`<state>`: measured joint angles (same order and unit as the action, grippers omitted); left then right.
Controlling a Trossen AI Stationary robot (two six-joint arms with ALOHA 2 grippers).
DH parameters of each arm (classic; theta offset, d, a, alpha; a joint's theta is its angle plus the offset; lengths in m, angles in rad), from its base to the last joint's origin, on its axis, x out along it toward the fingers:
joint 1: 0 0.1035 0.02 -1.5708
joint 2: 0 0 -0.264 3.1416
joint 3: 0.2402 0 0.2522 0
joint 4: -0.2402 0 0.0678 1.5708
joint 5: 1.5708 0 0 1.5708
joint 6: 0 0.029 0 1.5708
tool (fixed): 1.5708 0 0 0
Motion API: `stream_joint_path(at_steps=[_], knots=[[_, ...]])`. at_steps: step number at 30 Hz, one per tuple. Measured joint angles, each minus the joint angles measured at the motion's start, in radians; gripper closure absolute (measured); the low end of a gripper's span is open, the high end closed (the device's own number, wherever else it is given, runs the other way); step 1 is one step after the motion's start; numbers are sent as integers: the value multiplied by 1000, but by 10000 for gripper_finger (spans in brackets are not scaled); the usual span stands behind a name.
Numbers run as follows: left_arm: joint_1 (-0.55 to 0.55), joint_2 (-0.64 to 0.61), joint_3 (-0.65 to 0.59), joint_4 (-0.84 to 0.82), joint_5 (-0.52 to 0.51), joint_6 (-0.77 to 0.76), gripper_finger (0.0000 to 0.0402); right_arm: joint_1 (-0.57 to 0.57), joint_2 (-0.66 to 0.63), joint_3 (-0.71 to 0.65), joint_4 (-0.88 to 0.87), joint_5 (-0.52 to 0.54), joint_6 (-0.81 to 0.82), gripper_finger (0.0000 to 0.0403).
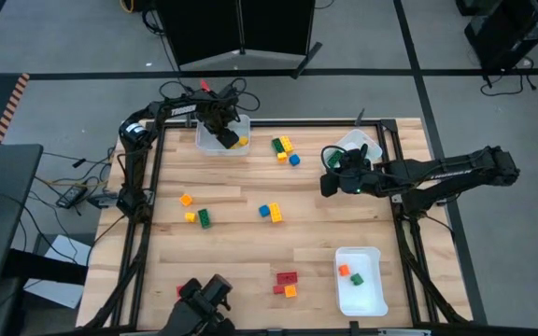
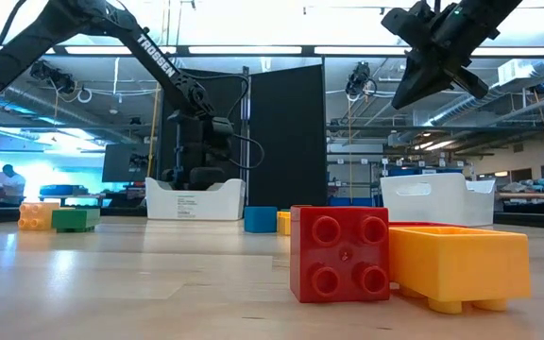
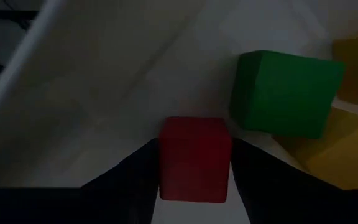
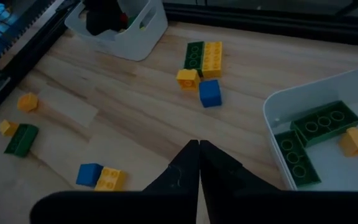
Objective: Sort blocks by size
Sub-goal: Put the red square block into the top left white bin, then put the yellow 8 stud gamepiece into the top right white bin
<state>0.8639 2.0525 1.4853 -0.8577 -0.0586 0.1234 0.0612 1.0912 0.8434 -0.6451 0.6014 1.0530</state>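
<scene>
Two fingers (image 3: 135, 180) seemingly flanking red block (image 3: 194, 158)

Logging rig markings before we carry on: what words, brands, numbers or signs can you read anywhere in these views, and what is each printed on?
"TROSSEN" in white letters on the dark robot arm link in the low view.
White lettering on the left arm's dark link in the high view: too small to read.
A small dark label on the white plastic bin in the low view: too small to read.
Nothing readable on the plastic toy blocks or in the wrist views.
</scene>
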Motion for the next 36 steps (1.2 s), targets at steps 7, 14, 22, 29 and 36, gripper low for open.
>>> stream_joint_path(at_steps=[7, 14, 22, 29, 36], knots=[[0, 0, 8, -3, 0, 1, 154, 0, 0, 0, 4, 0, -1, 389], [0, -4, 73, -46, -44, -22, 143, 0, 0, 0, 4, 0, -1, 383], [-16, -39, 132, -210, -23, -24, 142, 0, 0, 0, 1, 0, -1, 387], [-64, -191, 94, -192, 17, -38, 142, 0, 0, 0, -2, -1, -13, 386], [-175, -498, -129, -12, 35, -121, 142, 0, 0, 0, -1, -1, -103, 354]])
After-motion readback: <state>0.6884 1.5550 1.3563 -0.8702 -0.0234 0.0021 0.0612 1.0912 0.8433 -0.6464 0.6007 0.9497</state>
